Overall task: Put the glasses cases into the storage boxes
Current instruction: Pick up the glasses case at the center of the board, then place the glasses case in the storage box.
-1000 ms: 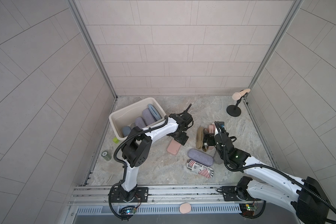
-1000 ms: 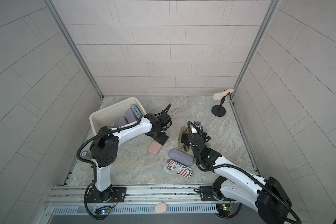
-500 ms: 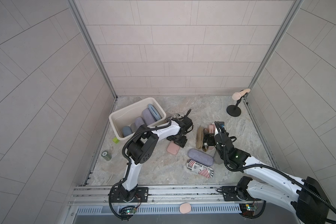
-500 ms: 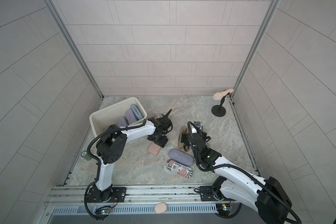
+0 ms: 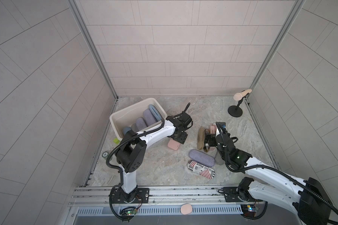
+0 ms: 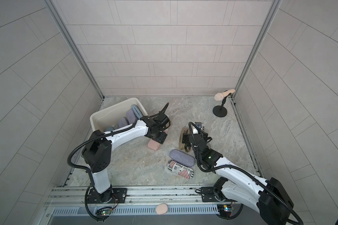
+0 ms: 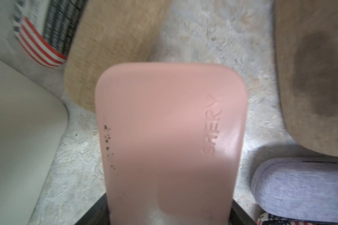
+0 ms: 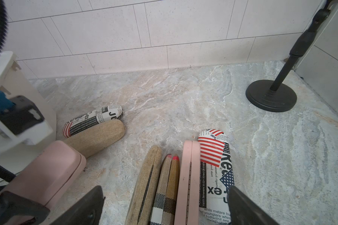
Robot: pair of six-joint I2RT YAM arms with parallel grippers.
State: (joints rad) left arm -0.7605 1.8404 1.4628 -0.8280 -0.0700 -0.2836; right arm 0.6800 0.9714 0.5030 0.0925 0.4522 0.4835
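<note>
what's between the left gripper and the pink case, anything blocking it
Nothing visible: in the left wrist view the pink case lies right between the jaws of the left gripper. The tan case lies beyond its far end.

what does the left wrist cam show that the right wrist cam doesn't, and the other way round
Only the left wrist: raised lettering on top of the pink case, and a lilac case near it.

Only the right wrist: the stand, the tiled wall, and a plaid case in a row of four ahead of the open right hand.

Both: the pink case, a tan case beside it, a flag-print case behind that, and the marbled floor.
</note>
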